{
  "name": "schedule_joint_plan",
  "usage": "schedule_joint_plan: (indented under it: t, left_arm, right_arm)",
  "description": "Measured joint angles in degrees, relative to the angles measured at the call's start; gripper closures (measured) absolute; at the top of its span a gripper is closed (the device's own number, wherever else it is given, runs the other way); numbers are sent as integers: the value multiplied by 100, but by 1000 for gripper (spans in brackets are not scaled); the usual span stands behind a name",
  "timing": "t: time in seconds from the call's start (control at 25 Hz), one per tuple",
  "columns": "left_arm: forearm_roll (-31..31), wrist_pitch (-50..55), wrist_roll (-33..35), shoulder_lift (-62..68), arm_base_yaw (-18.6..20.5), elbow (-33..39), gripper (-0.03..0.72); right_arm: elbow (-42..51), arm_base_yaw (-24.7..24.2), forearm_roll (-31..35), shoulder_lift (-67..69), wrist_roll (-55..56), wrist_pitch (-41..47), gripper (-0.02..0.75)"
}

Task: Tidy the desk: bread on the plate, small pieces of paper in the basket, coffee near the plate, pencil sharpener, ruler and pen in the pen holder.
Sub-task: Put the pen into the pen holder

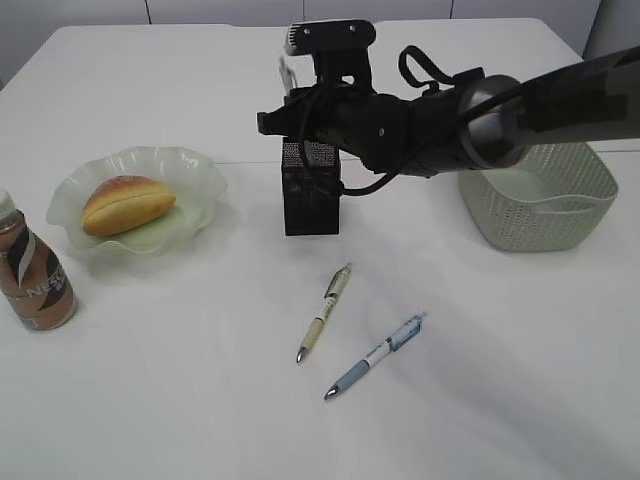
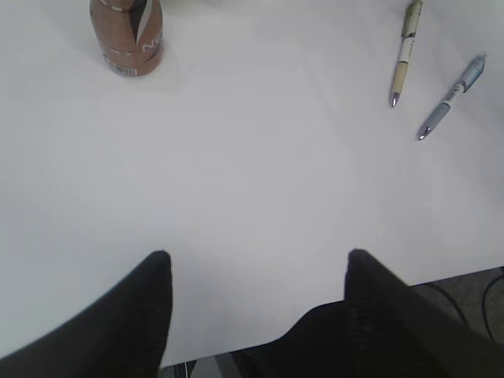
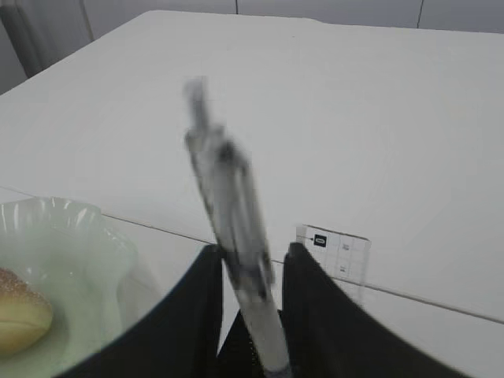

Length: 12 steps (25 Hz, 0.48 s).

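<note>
My right gripper (image 3: 252, 256) hangs over the black mesh pen holder (image 1: 312, 205). A blurred grey pen (image 3: 228, 213) stands between its jaws with a gap on each side. A clear ruler (image 3: 335, 252) sticks up just behind the right finger. The bread (image 1: 127, 203) lies on the pale green plate (image 1: 195, 170), and the coffee (image 1: 33, 275) stands left of the plate. Two more pens (image 1: 325, 311) (image 1: 377, 355) lie on the desk in front of the holder. My left gripper (image 2: 256, 264) is open and empty above the desk's near edge. The pencil sharpener and paper pieces are out of view.
The grey-green basket (image 1: 545, 205) stands at the right, partly behind my right arm. In the left wrist view the coffee (image 2: 126, 35) is far ahead on the left and both pens (image 2: 405, 51) (image 2: 451, 98) are at the upper right. The desk edge (image 2: 441, 276) runs just under the left fingers.
</note>
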Motion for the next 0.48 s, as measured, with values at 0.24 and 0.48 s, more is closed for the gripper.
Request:
schedule_joint_plan:
  t: [0.24,0.48]
  left_arm:
    - [-75,0,0,0,0,0,191]
    - [-79,0,0,0,0,0,191]
  right_arm:
    - [0,0,264,0,0,161,396]
    - [0,0,389,-106,0,466,385]
